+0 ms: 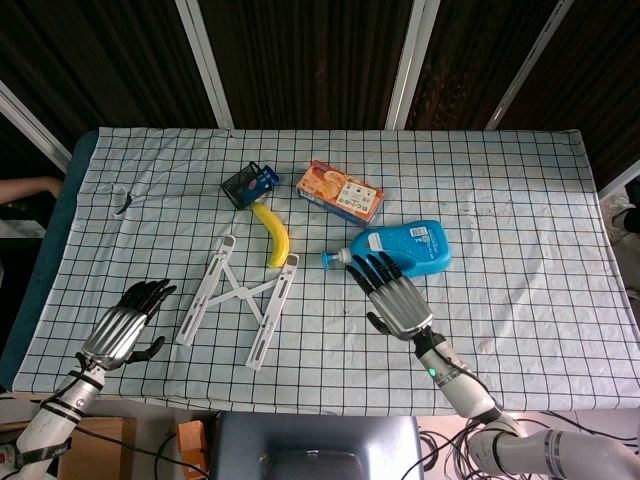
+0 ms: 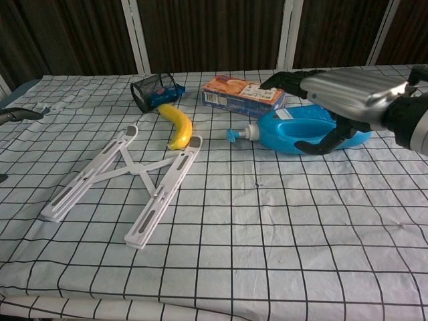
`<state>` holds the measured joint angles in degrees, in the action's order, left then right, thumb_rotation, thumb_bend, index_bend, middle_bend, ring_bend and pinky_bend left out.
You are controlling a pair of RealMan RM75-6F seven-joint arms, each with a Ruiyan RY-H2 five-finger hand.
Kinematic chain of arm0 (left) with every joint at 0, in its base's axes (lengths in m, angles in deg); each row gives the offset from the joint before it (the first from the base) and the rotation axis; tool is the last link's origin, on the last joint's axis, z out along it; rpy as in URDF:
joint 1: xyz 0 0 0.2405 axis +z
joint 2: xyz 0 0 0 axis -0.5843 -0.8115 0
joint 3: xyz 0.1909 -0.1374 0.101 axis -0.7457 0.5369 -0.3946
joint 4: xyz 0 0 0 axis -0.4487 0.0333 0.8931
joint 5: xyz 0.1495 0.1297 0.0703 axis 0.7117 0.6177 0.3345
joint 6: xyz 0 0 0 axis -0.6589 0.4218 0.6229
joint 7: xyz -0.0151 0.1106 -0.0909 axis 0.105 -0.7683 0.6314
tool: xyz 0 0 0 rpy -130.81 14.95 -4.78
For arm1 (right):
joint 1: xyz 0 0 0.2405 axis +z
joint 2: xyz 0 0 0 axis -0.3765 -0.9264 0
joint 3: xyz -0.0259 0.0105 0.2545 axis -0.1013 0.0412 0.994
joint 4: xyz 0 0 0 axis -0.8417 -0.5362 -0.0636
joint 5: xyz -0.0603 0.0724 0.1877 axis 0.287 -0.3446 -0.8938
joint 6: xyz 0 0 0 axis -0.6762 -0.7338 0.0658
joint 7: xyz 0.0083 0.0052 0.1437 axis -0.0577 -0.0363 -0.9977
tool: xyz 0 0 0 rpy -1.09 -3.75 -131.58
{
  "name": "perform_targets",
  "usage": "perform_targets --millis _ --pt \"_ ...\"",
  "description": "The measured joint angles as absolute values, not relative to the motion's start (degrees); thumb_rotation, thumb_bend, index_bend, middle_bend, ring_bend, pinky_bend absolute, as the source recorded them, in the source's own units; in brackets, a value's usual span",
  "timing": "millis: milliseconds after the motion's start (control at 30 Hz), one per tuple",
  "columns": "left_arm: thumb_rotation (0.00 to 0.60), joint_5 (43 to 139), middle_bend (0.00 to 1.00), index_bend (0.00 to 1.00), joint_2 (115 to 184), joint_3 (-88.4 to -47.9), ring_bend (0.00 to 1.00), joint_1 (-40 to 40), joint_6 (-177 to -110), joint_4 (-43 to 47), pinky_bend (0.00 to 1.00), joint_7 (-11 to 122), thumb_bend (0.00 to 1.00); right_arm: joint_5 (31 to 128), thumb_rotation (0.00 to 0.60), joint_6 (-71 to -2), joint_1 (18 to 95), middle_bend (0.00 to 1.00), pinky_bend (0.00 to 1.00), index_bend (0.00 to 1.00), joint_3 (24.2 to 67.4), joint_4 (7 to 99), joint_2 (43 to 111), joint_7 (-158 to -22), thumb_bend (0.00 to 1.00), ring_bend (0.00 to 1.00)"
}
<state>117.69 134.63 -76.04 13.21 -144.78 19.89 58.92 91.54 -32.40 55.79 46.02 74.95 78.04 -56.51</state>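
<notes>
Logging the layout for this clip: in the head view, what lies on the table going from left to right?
left hand → white folding stand → black mesh basket → banana → orange box → blue bottle. The right hand overlaps the bottle's span, so it is left out of the order.

Even, bright light is falling from overhead onto the checked cloth (image 1: 500, 250), leaving only soft, short shadows beneath objects. The backdrop is staying dark. The right hand (image 2: 341, 93) is showing a pale sheen on its metal back, and it is perhaps slightly blurred. Straight lines are bowing mildly near the edges of the chest view.
</notes>
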Motion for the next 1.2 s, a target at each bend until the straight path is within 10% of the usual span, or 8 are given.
perform_targets --millis 100,200,300,667,1033,1133,1200 --pt "0.600 120.2 0.00 0.00 133.9 -77.7 0.00 16.8 -151.6 19.1 0.01 58.4 0.40 91.5 0.600 -35.2 54.6 0.17 0.35 0.00 46.6 75.6 74.8 -56.6 0.29 0.18" --pt "0.600 122.5 0.00 0.00 133.7 -79.3 0.00 21.3 -159.4 17.0 0.00 58.1 0.40 90.4 0.600 -38.2 53.2 0.78 0.90 0.00 47.4 75.7 71.1 -57.1 0.29 0.87" --pt "0.600 125.1 0.00 0.00 134.5 -81.0 0.00 26.3 -167.5 13.9 0.00 57.4 0.40 86.3 0.600 -37.7 52.7 0.91 1.00 0.00 48.0 75.5 68.6 -57.3 0.29 1.00" --pt "0.600 129.4 0.00 0.00 138.6 -85.3 0.00 35.1 -174.4 6.9 0.00 55.3 0.41 69.0 0.600 -23.2 56.4 0.99 1.00 0.03 46.9 67.5 67.8 -56.6 0.29 1.00" --pt "0.600 129.6 0.00 0.00 138.3 -84.9 0.00 35.6 -173.1 9.3 0.00 53.0 0.41 68.5 0.600 -24.3 58.3 0.99 1.00 0.04 44.5 67.0 69.8 -57.1 0.29 1.00" --pt "0.600 129.8 0.00 0.00 138.2 -84.8 0.00 35.8 -173.3 9.4 0.00 53.1 0.41 70.9 0.600 -25.7 57.6 0.82 0.92 0.01 44.5 68.7 68.6 -59.3 0.29 0.86" --pt "0.600 129.7 0.00 0.00 138.0 -84.8 0.00 35.9 -173.4 9.8 0.00 53.3 0.41 73.7 0.600 -27.3 56.8 0.52 0.76 0.00 44.4 70.1 67.8 -61.3 0.29 0.61"
